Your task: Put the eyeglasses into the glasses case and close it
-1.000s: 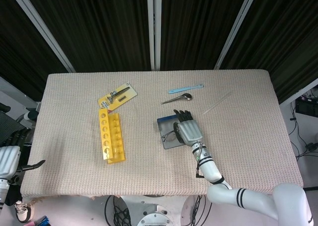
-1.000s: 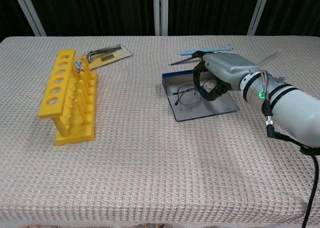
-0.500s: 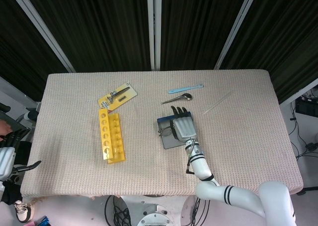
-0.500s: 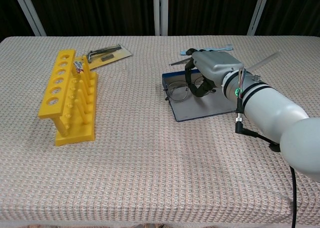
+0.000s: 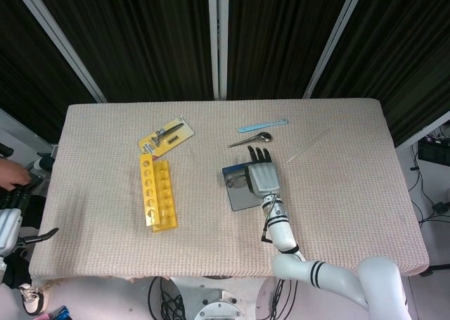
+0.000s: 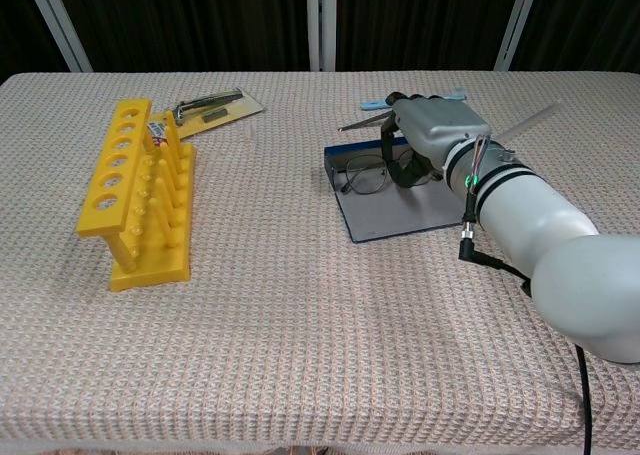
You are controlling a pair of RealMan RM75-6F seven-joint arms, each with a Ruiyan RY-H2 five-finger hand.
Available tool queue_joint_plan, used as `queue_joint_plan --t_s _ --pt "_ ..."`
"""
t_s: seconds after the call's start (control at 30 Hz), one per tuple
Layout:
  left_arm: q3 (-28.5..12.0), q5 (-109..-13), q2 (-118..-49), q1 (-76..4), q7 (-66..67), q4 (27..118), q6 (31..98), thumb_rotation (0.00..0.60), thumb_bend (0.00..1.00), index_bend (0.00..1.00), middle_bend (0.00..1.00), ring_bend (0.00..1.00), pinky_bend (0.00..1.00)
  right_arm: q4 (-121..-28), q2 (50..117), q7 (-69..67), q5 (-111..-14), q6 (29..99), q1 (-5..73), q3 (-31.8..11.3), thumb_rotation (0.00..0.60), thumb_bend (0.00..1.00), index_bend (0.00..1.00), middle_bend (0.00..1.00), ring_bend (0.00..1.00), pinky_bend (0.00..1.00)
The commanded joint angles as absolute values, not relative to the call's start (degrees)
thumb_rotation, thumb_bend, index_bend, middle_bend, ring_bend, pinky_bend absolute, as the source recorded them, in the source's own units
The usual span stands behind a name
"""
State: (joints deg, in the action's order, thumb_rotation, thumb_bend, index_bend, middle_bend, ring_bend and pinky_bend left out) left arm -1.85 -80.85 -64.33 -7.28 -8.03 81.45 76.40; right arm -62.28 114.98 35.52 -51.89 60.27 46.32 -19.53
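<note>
The flat blue glasses case [image 6: 402,215] lies open right of the table's middle, also seen from above as the case [image 5: 238,195]. The thin wire eyeglasses [image 6: 364,179] rest over its far left part and show as the eyeglasses [image 5: 237,181] in the head view. My right hand [image 6: 432,135] hangs over the far side of the case, its dark fingers [image 6: 401,167] curled around the right end of the frame. From above, the right hand [image 5: 263,174] covers that part of the case. My left hand [image 5: 8,221] hangs off the table's left edge, its grip unclear.
A yellow peg rack [image 6: 135,190] stands at the left. Behind it lies a yellow card with a tool [image 6: 212,106]. A spoon [image 5: 250,140], a light blue tool [image 5: 262,126] and a clear stick [image 5: 307,145] lie beyond the case. A person's hand [image 5: 10,172] shows at the far left.
My right hand has carried the eyeglasses leftward and toward the far edge of the case, and its forearm has swung in closer. The left hand stays off the table.
</note>
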Motion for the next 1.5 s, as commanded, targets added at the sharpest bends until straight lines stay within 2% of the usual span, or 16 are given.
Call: queue_joint_plan --t_s 0.03,0.23,0.3,0.47,0.57,0.67,0.9,1.1,1.27,1.5 --pt "-1.8 -80.9 -64.4 -7.4 -7.9 81.4 76.3 0.372 0.06 0.07 0.06 0.07 0.22 -61.3 115.6 35.1 -51.6 59.6 46.8 -20.0 0.6 0.47 0.68 0.0 0.0 0.0" --pt "-1.9 -80.7 -64.4 -7.4 -7.7 81.5 76.0 0.372 0.06 0.07 0.06 0.07 0.22 -58.7 116.8 34.5 -52.1 59.6 47.6 -20.3 0.6 0.48 0.65 0.0 0.0 0.0" --pt "-1.9 -80.6 -64.4 -7.4 -7.7 81.5 75.9 0.373 0.06 0.07 0.06 0.07 0.22 -58.4 116.9 34.3 -51.8 59.2 47.6 -20.4 0.6 0.48 0.61 0.0 0.0 0.0" --pt "-1.9 -80.6 -64.6 -7.4 -7.7 81.3 76.0 0.373 0.06 0.07 0.06 0.07 0.22 -58.7 116.7 34.3 -51.9 58.7 47.4 -19.9 0.6 0.45 0.29 0.0 0.0 0.0" --pt "-1.8 -80.5 -64.5 -7.3 -7.8 81.3 75.9 0.373 0.06 0.07 0.06 0.07 0.22 -59.2 116.5 33.7 -52.6 59.0 47.0 -19.4 0.6 0.44 0.13 0.0 0.0 0.0" --pt "-1.8 -80.5 -64.4 -7.2 -7.9 81.3 76.0 0.372 0.06 0.07 0.06 0.07 0.22 -60.2 116.0 32.7 -53.7 59.6 46.5 -18.9 0.6 0.44 0.04 0.0 0.0 0.0" --pt "-1.7 -80.5 -64.0 -6.9 -8.1 81.6 76.1 0.375 0.06 0.07 0.06 0.07 0.22 -65.5 113.1 28.4 -58.2 62.0 43.6 -16.4 0.6 0.44 0.0 0.0 0.0 0.0" --pt "-1.6 -80.5 -63.8 -6.8 -8.0 82.0 76.1 0.377 0.06 0.07 0.05 0.07 0.22 -73.6 107.4 26.1 -63.5 64.6 39.4 -11.3 0.6 0.4 0.0 0.0 0.0 0.0" --pt "-1.5 -80.6 -63.9 -6.9 -7.8 82.1 75.8 0.374 0.06 0.07 0.05 0.07 0.22 -78.3 103.0 29.7 -64.6 64.5 37.1 -7.2 0.6 0.34 0.0 0.0 0.0 0.0" --pt "-1.4 -80.8 -64.2 -7.0 -7.6 82.1 75.6 0.377 0.06 0.07 0.05 0.07 0.22 -78.7 101.9 34.2 -63.1 62.9 37.2 -6.7 0.6 0.29 0.0 0.0 0.0 0.0"
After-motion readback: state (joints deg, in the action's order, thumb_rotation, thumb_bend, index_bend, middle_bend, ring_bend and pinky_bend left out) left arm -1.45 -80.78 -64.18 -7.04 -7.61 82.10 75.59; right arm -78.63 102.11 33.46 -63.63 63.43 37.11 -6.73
